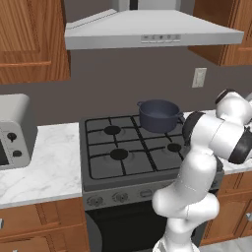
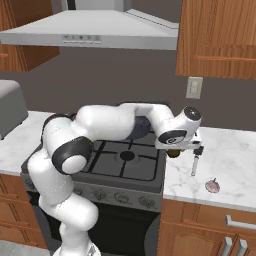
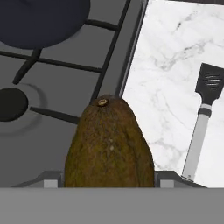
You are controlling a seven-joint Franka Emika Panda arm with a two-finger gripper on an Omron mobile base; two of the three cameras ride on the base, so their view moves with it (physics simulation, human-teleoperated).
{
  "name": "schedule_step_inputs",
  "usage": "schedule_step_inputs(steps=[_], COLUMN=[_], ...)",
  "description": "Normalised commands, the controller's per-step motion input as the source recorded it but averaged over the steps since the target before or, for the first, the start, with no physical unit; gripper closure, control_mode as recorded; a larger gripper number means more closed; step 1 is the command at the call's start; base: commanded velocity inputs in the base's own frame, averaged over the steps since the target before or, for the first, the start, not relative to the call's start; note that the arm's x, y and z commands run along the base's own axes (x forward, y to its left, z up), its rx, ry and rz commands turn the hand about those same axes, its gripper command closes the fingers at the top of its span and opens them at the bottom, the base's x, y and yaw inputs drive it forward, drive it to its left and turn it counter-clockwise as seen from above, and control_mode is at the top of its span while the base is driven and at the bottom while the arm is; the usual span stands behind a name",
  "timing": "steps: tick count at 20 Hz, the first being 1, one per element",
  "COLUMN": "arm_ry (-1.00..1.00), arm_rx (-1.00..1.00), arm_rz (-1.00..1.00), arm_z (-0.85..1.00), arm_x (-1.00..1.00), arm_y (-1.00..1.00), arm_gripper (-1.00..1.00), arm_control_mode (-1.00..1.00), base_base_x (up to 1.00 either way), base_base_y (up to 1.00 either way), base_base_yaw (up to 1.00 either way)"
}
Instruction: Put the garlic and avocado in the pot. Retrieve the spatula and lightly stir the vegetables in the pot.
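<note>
1. Hand view: you have the avocado (image 3: pixel 109 144) pinched between the gripper (image 3: pixel 109 181) fingers, held over the stove (image 3: pixel 65 74) edge, short of the pot (image 3: pixel 41 19).
2. Its firm, rounded skin may slip; keep the grip across its widest part.
3. The spatula (image 3: pixel 203 120) lies on the counter (image 3: pixel 175 52) beside the stove; judge it light and rigid, so take its grey handle.
</note>
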Motion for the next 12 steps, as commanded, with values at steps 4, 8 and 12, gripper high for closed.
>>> schedule_step_inputs(steps=[4, 8, 12], arm_ry=[0.0, 0.0, -0.01], arm_rx=[-0.03, 0.0, 0.0], arm_rz=[0.0, 0.0, 0.0], arm_z=[0.79, 0.58, 0.24], arm_x=[0.0, 0.07, 0.0], arm_y=[0.59, 0.65, 0.66], arm_gripper=[1.0, 1.0, 1.0], arm_control_mode=[-1.0, -1.0, -1.0], base_base_x=[0.0, 0.0, 0.0], base_base_y=[0.0, 0.0, 0.0], base_base_yaw=[0.0, 0.0, 0.0])
